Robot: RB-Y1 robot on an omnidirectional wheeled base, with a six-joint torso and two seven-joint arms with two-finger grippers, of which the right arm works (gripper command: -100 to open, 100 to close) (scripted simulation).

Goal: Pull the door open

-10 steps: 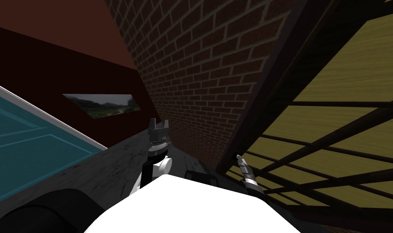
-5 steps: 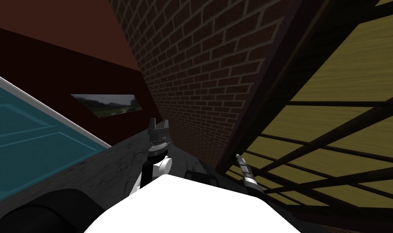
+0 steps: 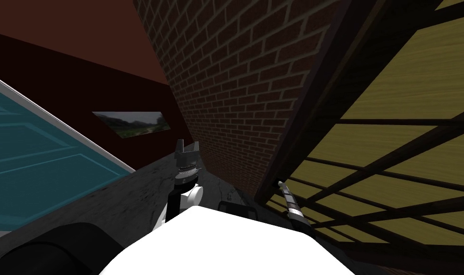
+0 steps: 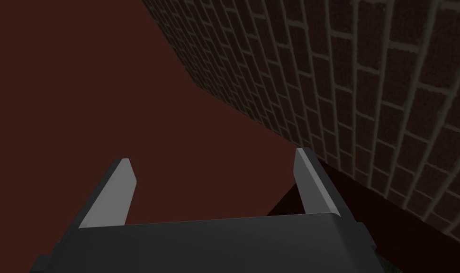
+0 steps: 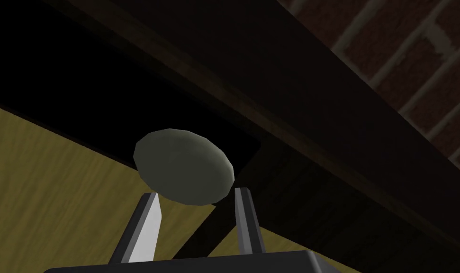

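The door (image 3: 398,95) stands at my right, with yellow wood-grain panels between dark bars. Its round grey-green knob (image 5: 184,166) sits by the door's dark edge, next to the dark jamb (image 5: 295,95). My right gripper (image 5: 195,192) is shut on the knob: the two fingers stand close together and their tips run in behind it. In the head view the right gripper (image 3: 277,183) touches the door's edge low down. My left gripper (image 3: 187,147) is raised in front of my chest, away from the door, and its fingers (image 4: 115,189) are open with nothing between them.
A dark brick wall (image 3: 245,86) runs ahead, from the jamb to a corner with a maroon wall holding a landscape picture (image 3: 133,123). A teal panelled door (image 3: 35,167) is at the left. The floor (image 3: 130,200) is dark and marbled.
The left part of the head picture has slid a little to the right, the teal door and the landscape picture with it, so I have moved. The right gripper stays on the knob. The left arm holds its pose.
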